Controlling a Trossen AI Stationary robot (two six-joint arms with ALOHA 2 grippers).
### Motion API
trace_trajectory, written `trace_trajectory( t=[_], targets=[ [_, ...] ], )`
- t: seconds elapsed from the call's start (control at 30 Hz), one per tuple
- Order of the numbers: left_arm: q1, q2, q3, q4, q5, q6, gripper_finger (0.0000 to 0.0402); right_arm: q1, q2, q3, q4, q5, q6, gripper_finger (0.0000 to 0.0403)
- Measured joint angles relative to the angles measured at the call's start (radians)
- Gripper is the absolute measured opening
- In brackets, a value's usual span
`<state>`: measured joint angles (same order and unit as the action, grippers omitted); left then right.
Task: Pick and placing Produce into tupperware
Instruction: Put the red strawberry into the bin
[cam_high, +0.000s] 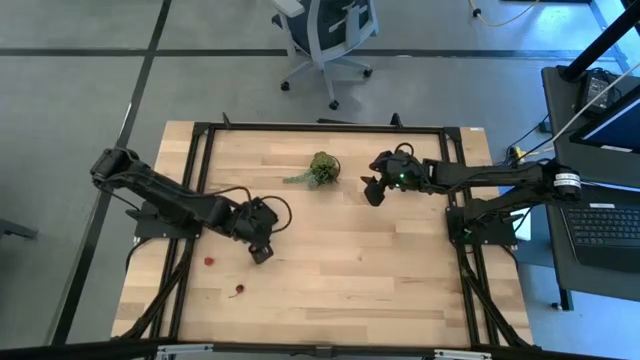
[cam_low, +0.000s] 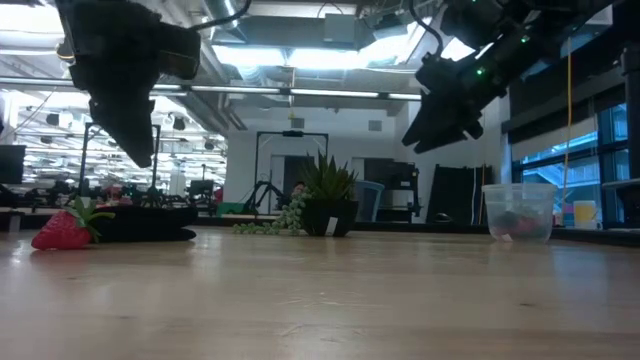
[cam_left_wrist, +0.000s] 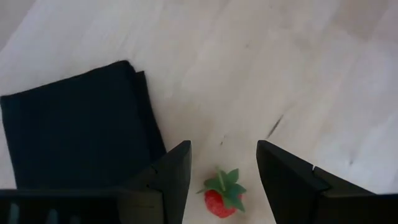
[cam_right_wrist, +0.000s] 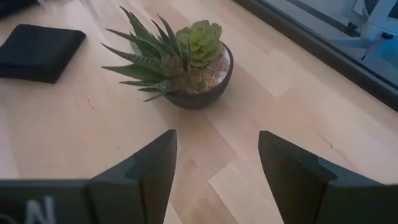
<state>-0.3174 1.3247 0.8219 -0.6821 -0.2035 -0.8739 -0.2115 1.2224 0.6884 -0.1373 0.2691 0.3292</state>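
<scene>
Left gripper (cam_left_wrist: 222, 168) is held spread above a strawberry (cam_left_wrist: 221, 196) beside the black cloth (cam_left_wrist: 74, 124); right gripper (cam_right_wrist: 216, 165) (spread, empty) waits near the plant (cam_right_wrist: 186, 59). Tub (cam_low: 518, 211) is seen partly filled; berries (cam_high: 210, 261) remain.

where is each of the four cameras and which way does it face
High: overhead, straight down; both arms, table.
Low: tabletop height, level across; both grippers above, tub.
Left wrist: down past the open left gripper at the strawberry.
Right wrist: past the open right gripper at the potted plant.
Shared: both wrist views show the black cloth.
</scene>
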Motion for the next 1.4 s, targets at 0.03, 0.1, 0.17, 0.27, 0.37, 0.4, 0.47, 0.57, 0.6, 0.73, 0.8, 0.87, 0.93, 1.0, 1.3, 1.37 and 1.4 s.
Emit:
trace_trajectory(
  t=[0.03, 0.1, 0.17, 0.27, 0.37, 0.4, 0.47, 0.57, 0.6, 0.73, 0.8, 0.87, 0.93, 1.0, 1.3, 1.37, 1.4],
  targets=[
    [0.012, 0.008, 0.000, -0.005, 0.010, 0.002, 0.0174, 0.000, 0.000, 0.000, 0.003, 0.000, 0.000, 0.0227],
    [0.037, 0.026, 0.000, -0.029, 0.041, -0.010, 0.0174, 0.000, 0.001, 0.000, 0.008, 0.000, 0.000, 0.0227],
    [0.059, 0.054, 0.000, -0.027, 0.086, -0.023, 0.0174, 0.000, 0.001, 0.000, 0.016, 0.000, -0.001, 0.0227],
    [0.078, 0.099, 0.000, -0.027, 0.150, -0.025, 0.0174, 0.000, 0.001, 0.000, 0.016, 0.000, -0.001, 0.0227],
    [0.085, 0.143, 0.000, -0.027, 0.197, -0.025, 0.0174, 0.000, 0.001, 0.000, 0.016, 0.000, -0.001, 0.0227],
    [0.085, 0.153, 0.000, -0.026, 0.206, -0.025, 0.0174, 0.000, 0.001, 0.000, 0.015, 0.000, -0.001, 0.0227],
    [0.085, 0.175, 0.000, -0.025, 0.222, -0.025, 0.0174, 0.000, 0.001, 0.000, 0.015, 0.000, -0.001, 0.0227],
    [0.085, 0.196, 0.000, -0.023, 0.222, -0.033, 0.0174, 0.000, 0.001, 0.000, 0.015, 0.000, -0.001, 0.0227],
    [0.085, 0.200, 0.000, -0.026, 0.222, -0.033, 0.0174, 0.000, 0.001, 0.000, 0.015, 0.000, -0.001, 0.0227],
    [0.084, 0.215, 0.000, -0.017, 0.231, -0.033, 0.0172, 0.000, 0.001, 0.000, 0.015, 0.000, -0.001, 0.0227],
    [0.081, 0.220, 0.000, -0.012, 0.244, -0.033, 0.0165, 0.000, 0.001, 0.000, 0.014, 0.000, -0.001, 0.0227],
    [0.078, 0.221, 0.000, -0.017, 0.251, -0.033, 0.0153, 0.000, 0.001, 0.000, 0.015, 0.000, -0.001, 0.0227],
    [0.076, 0.220, 0.000, -0.012, 0.252, -0.033, 0.0137, 0.000, 0.001, 0.000, 0.014, 0.000, -0.002, 0.0227],
    [0.076, 0.220, 0.000, -0.013, 0.253, -0.033, 0.0120, 0.000, 0.001, 0.000, 0.014, 0.000, -0.005, 0.0227],
    [0.078, 0.220, 0.000, -0.013, 0.252, 0.024, 0.0038, 0.000, 0.001, 0.000, 0.014, 0.000, -0.022, 0.0227],
    [0.085, 0.220, 0.000, -0.013, 0.251, 0.042, 0.0015, 0.000, 0.001, 0.000, 0.014, 0.000, -0.022, 0.0227],
    [0.089, 0.220, 0.000, -0.013, 0.248, 0.049, 0.0009, 0.000, 0.001, 0.000, 0.014, 0.000, -0.021, 0.0227]
  ],
)
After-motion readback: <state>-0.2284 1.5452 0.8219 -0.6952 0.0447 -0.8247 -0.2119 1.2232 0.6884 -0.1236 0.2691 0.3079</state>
